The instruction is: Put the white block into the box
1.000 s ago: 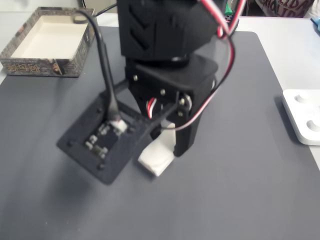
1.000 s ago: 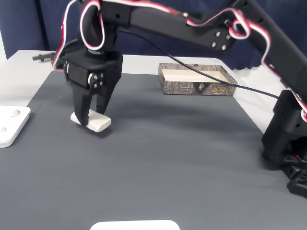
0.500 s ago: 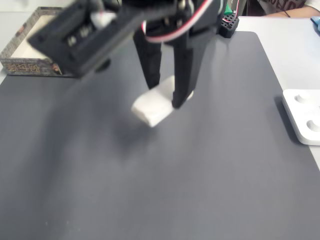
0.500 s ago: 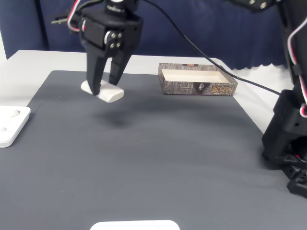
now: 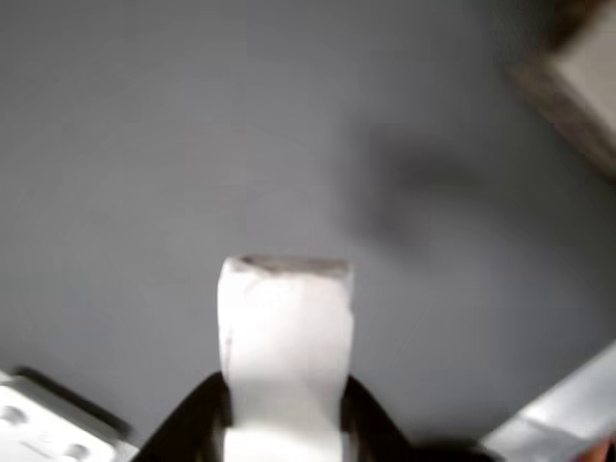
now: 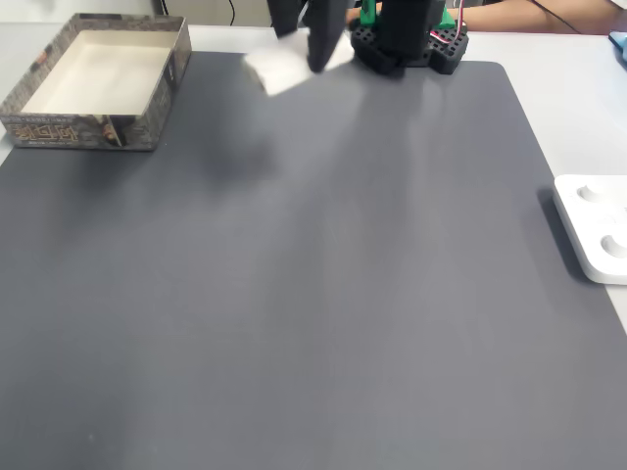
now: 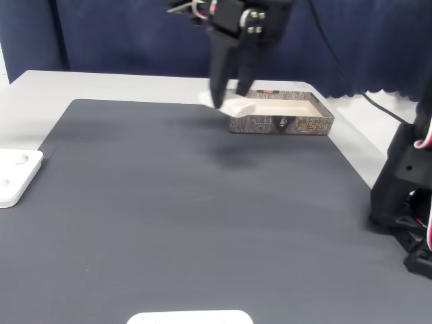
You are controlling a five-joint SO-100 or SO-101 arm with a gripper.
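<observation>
The white block [image 5: 285, 332] is held between my gripper's two black fingers [image 5: 200, 416]; the gripper [image 5: 285, 409] is shut on it, above the dark grey mat. In a fixed view the gripper [image 6: 301, 51] hangs in the air with the blurred block [image 6: 275, 70], to the right of the box [image 6: 83, 131]. From the other fixed view, the gripper [image 7: 228, 98] holds the block [image 7: 236, 106] just at the near left corner of the tan box [image 7: 283, 124]. The box's blurred corner [image 5: 576, 85] appears at the upper right of the other view.
A white slab with round buttons [image 6: 594, 227] lies off the mat's edge, also seen as the slab [image 7: 13, 175] and the slab [image 5: 43, 435]. The arm's black base [image 7: 405, 202] stands at the right. Another white rounded object [image 7: 190, 316] sits at the near edge.
The gripper lifted the white block off the mat and carried it up and across toward the box. The block has stayed in the jaws.
</observation>
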